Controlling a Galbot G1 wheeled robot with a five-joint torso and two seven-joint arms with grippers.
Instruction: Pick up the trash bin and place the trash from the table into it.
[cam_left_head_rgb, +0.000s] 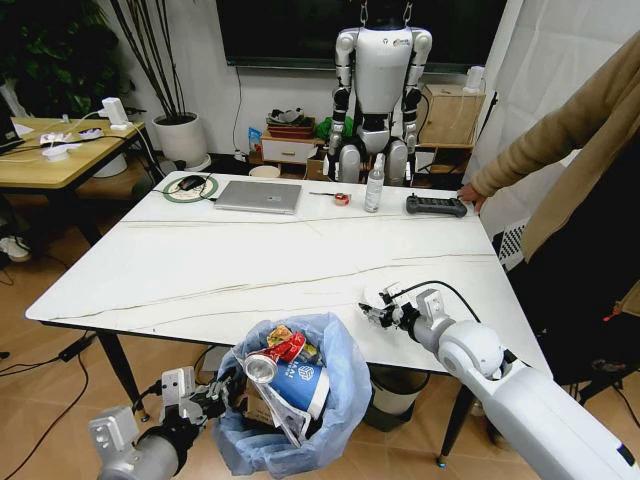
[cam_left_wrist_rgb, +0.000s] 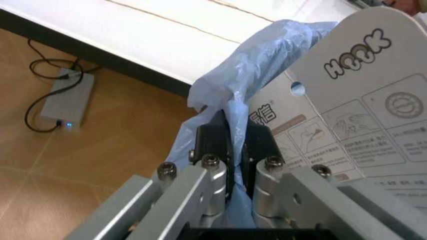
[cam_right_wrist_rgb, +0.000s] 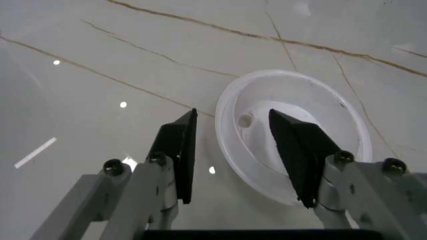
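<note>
Right wrist view: I hold my right gripper (cam_right_wrist_rgb: 230, 150) spread astride the near rim of the white round plastic lid (cam_right_wrist_rgb: 297, 132) flat on the glossy white table (cam_right_wrist_rgb: 100, 45), while my left gripper (cam_left_wrist_rgb: 230, 145) pinches the trash bin's blue bag.

The right arm (cam_left_head_rgb: 540, 400) is a smooth white shell with a rounded joint, a thin black cable looping at about twelve o'clock above its silver wrist. The right end effector (cam_right_wrist_rgb: 233, 150) carries two black wedge-shaped pads on silver aluminium links with dark hex screws. The left end effector (cam_left_wrist_rgb: 232, 145) is built alike (black pads, silver linkage, four screws).
</note>
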